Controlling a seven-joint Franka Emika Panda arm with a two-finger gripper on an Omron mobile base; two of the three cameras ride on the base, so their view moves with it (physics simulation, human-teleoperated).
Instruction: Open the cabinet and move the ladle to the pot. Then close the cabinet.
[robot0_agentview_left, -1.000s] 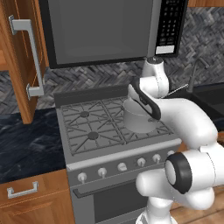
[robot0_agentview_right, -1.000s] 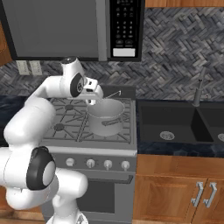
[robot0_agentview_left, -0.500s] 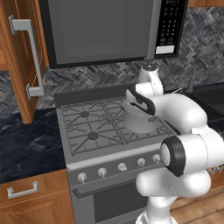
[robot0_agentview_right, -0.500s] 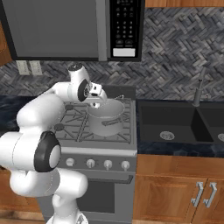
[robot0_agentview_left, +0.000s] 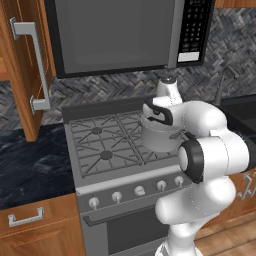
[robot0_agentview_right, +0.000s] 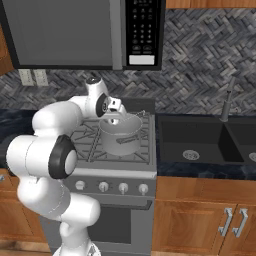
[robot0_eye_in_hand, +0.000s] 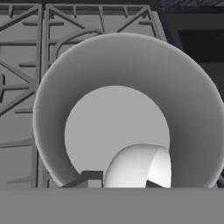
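The wide grey pot (robot0_agentview_left: 159, 138) (robot0_agentview_right: 120, 136) stands on the stove's front right burner. My gripper (robot0_agentview_right: 117, 109) hangs just above its rim and looks straight down into it. In the hand view the pot's inner wall (robot0_eye_in_hand: 192, 127) rings a bare bottom. The pale rounded bowl of the ladle (robot0_eye_in_hand: 136, 168) sits between my fingertips, with my gripper (robot0_eye_in_hand: 120, 180) shut on the ladle. A thin silver stem of the ladle (robot0_agentview_right: 139, 115) pokes out over the rim. At the far left, the cabinet door (robot0_agentview_left: 24, 70) with its long silver handle (robot0_agentview_left: 39, 65) stands swung open.
A microwave (robot0_agentview_left: 117, 35) hangs low over the stove (robot0_agentview_left: 100, 145). A dark sink (robot0_agentview_right: 200, 142) with a faucet (robot0_agentview_right: 227, 102) lies to the right. Dark counter (robot0_agentview_left: 27, 165) and base cabinets (robot0_agentview_left: 30, 225) are to the left.
My hand has moved down and a little toward the middle of the pot with the ladle. The elbow has risen. The pot and the door have not moved.
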